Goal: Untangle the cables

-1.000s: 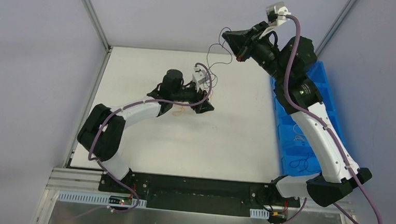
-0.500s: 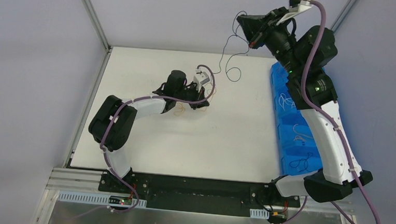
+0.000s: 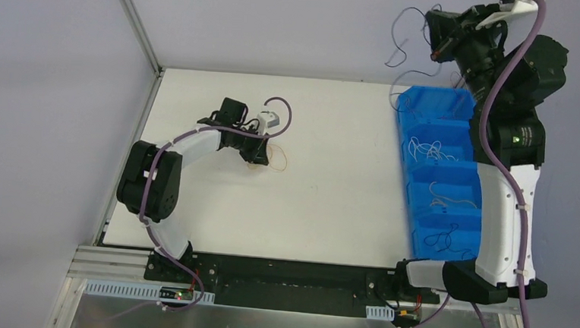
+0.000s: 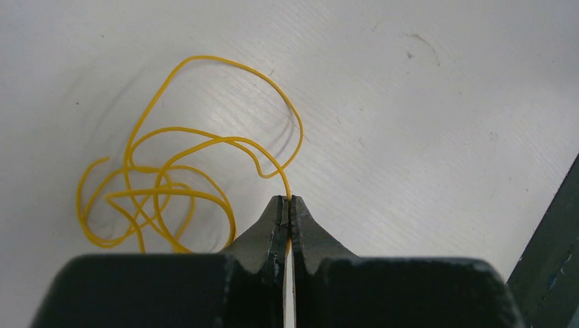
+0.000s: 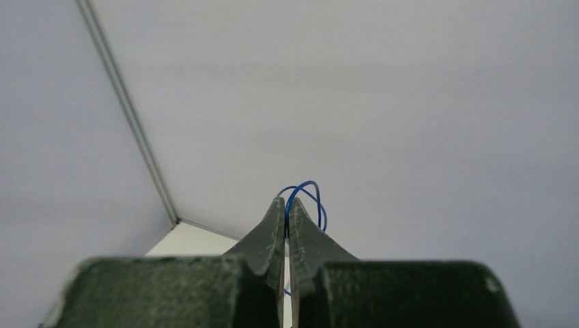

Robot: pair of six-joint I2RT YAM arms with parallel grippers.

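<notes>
Two cables are apart. A thin yellow cable (image 4: 205, 58) lies in loose loops on the white table, also seen from above (image 3: 278, 162). My left gripper (image 4: 287, 199) is shut on one strand of it, low over the table (image 3: 259, 156). My right gripper (image 5: 287, 201) is raised high at the back right (image 3: 436, 34), shut on a thin blue cable (image 5: 306, 183). That cable looks dark from above and dangles freely (image 3: 398, 35) over the far left corner of the blue bin.
A blue bin (image 3: 405, 133) with several compartments runs along the table's right edge. White cables (image 3: 432, 150) lie in one compartment and a dark one (image 3: 442, 239) in the nearest. A metal frame post (image 3: 136, 21) stands at the back left.
My right arm swung up and to the right, carrying the dark cable off the table toward the bin. My left gripper shut on the yellow cable and drew back to the left.
</notes>
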